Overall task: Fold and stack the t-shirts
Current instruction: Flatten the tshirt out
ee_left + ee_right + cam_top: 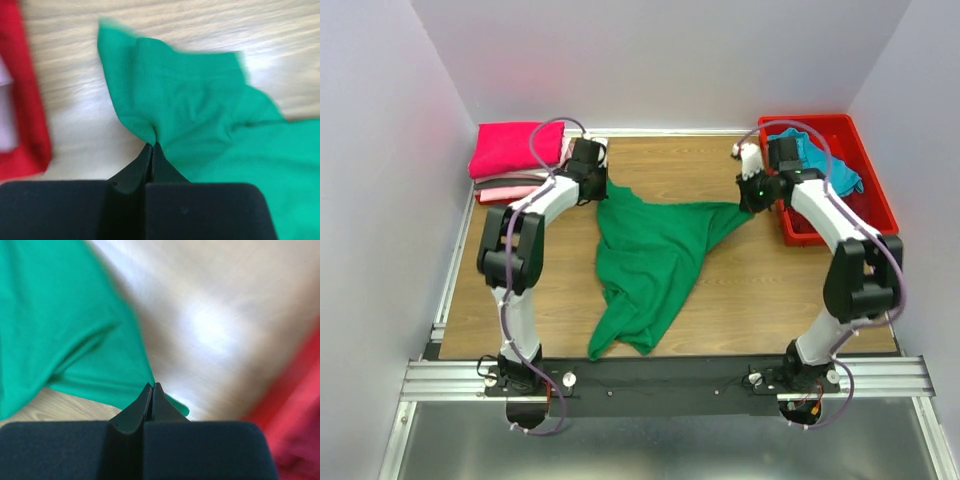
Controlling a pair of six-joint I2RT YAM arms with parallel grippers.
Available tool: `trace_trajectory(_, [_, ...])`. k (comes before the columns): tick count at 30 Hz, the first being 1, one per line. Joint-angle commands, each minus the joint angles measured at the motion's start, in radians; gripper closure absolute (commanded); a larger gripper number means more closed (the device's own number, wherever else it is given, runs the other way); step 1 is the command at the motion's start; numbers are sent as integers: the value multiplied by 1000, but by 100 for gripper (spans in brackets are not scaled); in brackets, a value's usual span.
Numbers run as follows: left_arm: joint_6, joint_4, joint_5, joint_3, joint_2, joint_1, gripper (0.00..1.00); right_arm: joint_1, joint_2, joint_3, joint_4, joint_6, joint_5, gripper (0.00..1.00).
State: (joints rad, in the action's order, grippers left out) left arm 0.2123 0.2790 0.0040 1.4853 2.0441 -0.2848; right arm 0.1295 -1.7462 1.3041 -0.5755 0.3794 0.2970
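The green t-shirt [650, 265] is judged light, limp and unlikely to slip; hold is best taken at corners or hems. It is found draped at the centre of the table [760, 290]. One corner is pinched in the closed left pincer [152, 149] at 11 o'clock, another in the closed right pincer [152, 389] at 1 o'clock. Counted: one green; a folded stack [515, 152] at 10 o'clock, at least two tees; one teal t-shirt [832, 168] in one red bin [868, 205] at 2 o'clock.

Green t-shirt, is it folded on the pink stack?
No, the green t-shirt is unfolded, stretched between the left gripper and right gripper, which pinch its corners.
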Motion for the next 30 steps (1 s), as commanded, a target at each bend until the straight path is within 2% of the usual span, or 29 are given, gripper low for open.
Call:
trace_trajectory(1, [-13, -92, 5, -19, -303, 3, 100, -5, 187, 118, -32, 82, -42, 99])
trace_trajectory(3, [-13, -113, -22, -33, -461, 3, 100, -5, 237, 184, -53, 102, -56, 100])
trace_trajectory(5, [-16, -152, -9, -49, -563, 3, 100, -4, 309, 248, -67, 139, -71, 99])
trace_trajectory(6, [-14, -187, -9, -71, -667, 1, 100, -5, 353, 268, -67, 150, -76, 100])
trace_trajectory(9, [-5, -254, 36, -100, -859, 1, 100, -5, 401, 370, -69, 199, -105, 100])
trace_trajectory(12, [9, -270, 33, -105, -994, -1, 100, -5, 435, 493, -69, 228, -122, 100])
trace_trajectory(18, [45, -305, 91, -112, -1179, -1, 100, -5, 484, 655, -66, 217, -128, 100])
trace_trajectory(23, [61, -317, 158, -86, -1253, 1, 100, -5, 493, 777, -66, 194, -147, 100])
trace_trajectory(27, [82, -316, 153, -83, -1283, -1, 100, -4, 488, 787, -60, 188, -168, 100])
trace_trajectory(30, [87, -322, 126, -120, -1283, 1, 100, -5, 487, 703, -43, 188, -188, 99])
